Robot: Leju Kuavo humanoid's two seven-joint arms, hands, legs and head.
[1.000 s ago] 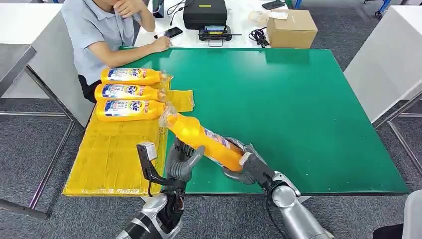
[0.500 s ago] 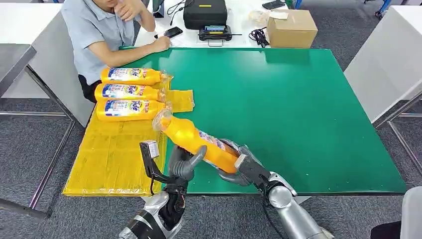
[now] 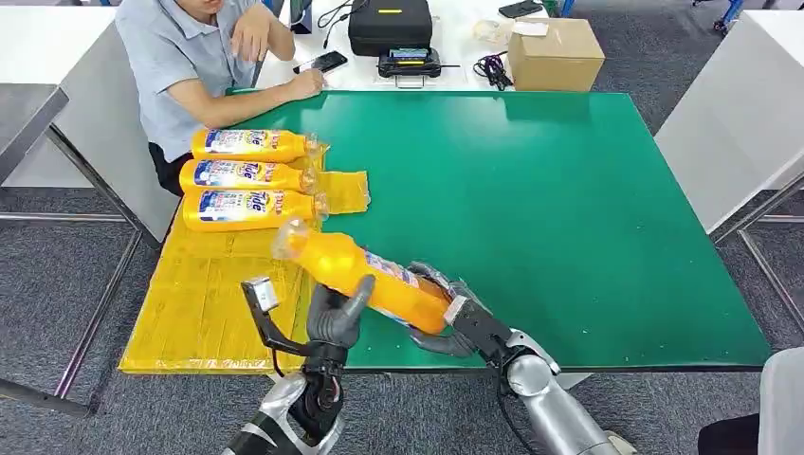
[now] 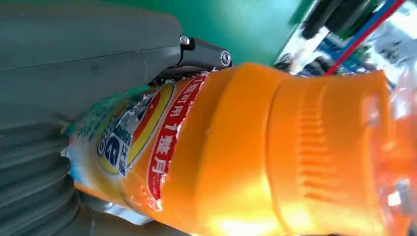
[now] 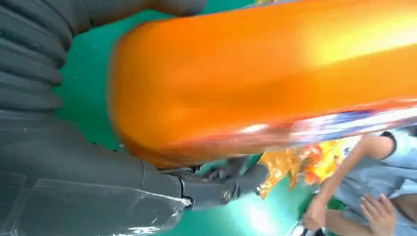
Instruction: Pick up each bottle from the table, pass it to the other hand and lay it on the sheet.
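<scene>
Handover step, bottle no. 4. Nearest the robot, the right hand (image 3: 446, 318) is letting go of the base end of the orange bottle (image 3: 365, 275), fingers opening round the labelled body; the right wrist view is showing the same bottle (image 5: 265, 73) lying across that hand's palm. The left hand (image 3: 334, 318) is sitting under the bottle's mid-section w/ thumb raised against its side, fingers closed round it; the left wrist view is showing the bottle (image 4: 255, 152) pressed close against the hand's grey cover. The bottle is hanging tilted above the near edge of the green table (image 3: 569, 218), cap end pointing toward the yellow sheet (image 3: 209, 294). Judgement: the pass is in progress; next move is calling for the right hand drawing clear, then a lay-down in the free strip of sheet. Farther off, three laid bottles (image 3: 248, 175) are lying side by side on the sheet. Beyond, a person (image 3: 190, 57) is sitting at the table's far corner.
</scene>
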